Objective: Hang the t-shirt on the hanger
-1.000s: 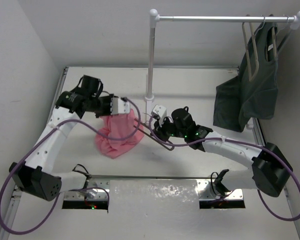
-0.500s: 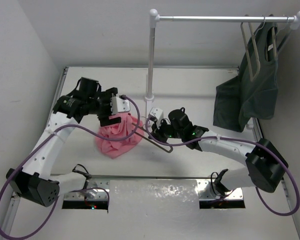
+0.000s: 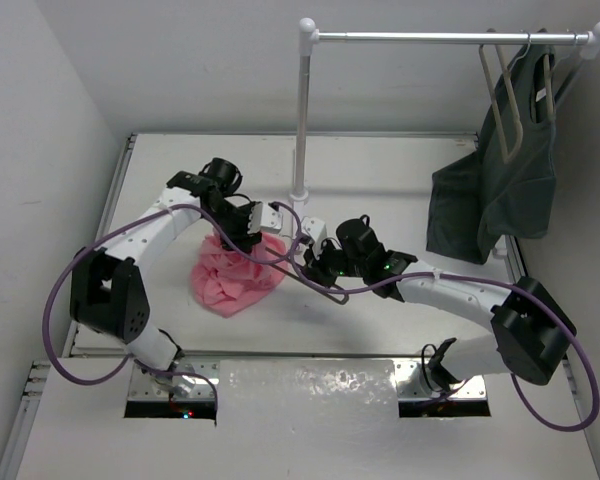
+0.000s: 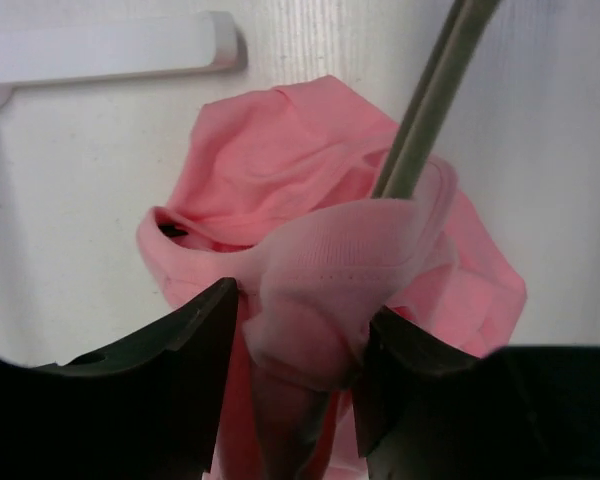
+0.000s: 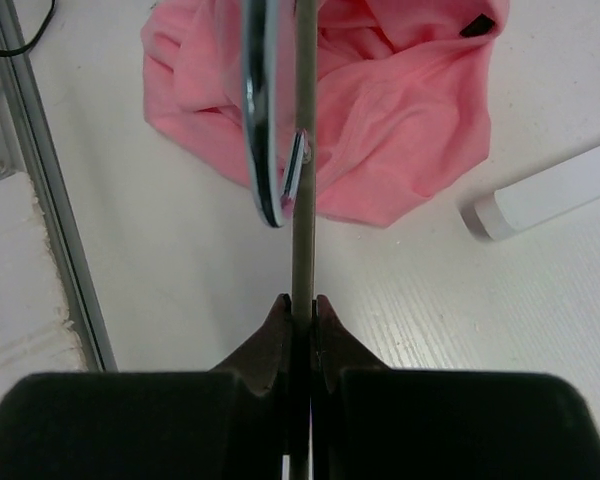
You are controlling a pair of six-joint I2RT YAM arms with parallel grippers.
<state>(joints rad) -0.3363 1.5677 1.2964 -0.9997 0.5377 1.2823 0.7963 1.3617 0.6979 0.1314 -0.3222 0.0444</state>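
The left gripper (image 4: pixel 302 310) is closing on a fold of the ribbed neckband of the t-shirt (image 4: pixel 280 160), and the cloth is bunched between narrow jaws. Just past the fingers, one arm of the hanger (image 4: pixel 435 95) is seen entering the neck opening, touching the band. The rest of the shirt lies crumpled on the table (image 3: pixel 400 170), left of centre, near the foot of the clothes rail (image 3: pixel 305 120). The right gripper (image 5: pixel 302 308) is clamped on the hanger's thin bar. The wire hook (image 5: pixel 263 130) is seen just beyond its fingertips, in front of the pink heap.

The step in hand is judged to be threading — the hanger's shoulder is to be fed through the collar and into the body. To do this well, the neckband should be lifted and drawn away from the hanger tip, so that an open mouth is offered instead of a pinched fold. The hanger should be advanced slowly along its own line, with the tip kept between the front and back layers. The hook should be held outside the fabric — it could snag the knit. Tension is best kept light, since soft cloth can slip from the jaws or drag the whole heap along.
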